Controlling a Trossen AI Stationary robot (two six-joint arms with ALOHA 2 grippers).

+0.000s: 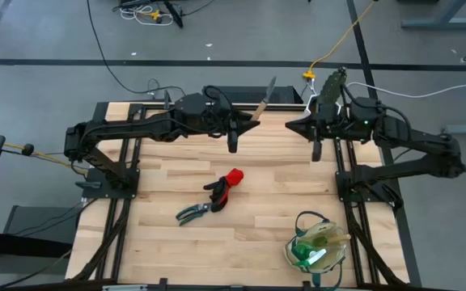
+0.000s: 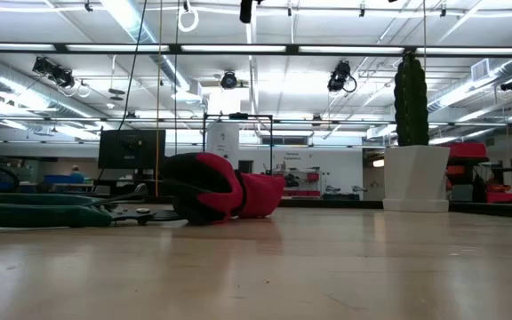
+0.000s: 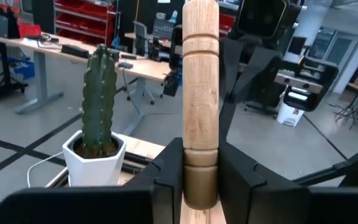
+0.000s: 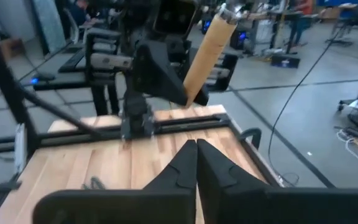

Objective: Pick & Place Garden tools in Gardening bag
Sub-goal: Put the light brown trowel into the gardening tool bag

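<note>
Left pincer [image 3: 201, 177] clamps the trowel's wooden handle [image 3: 201, 81] — cactus [image 3: 99, 102] beyond.

You have open counter [image 1: 281, 174] between the two arms. The gloves [image 1: 226, 187] and pruners [image 1: 194, 212] block the middle. The bag [image 1: 318, 246] fills the near right corner; the cactus [image 1: 330, 83] crowds the far right edge.

Light wooden slatted bench [image 1: 273, 174]: red-and-black gloves [image 1: 226, 187] mid-bench, dark-handled pruners [image 1: 192, 212] just beside; beige green-trimmed canvas bag [image 1: 317, 247] near right corner; green cactus in white hexagonal pot [image 1: 331, 83] at far edge.
</note>
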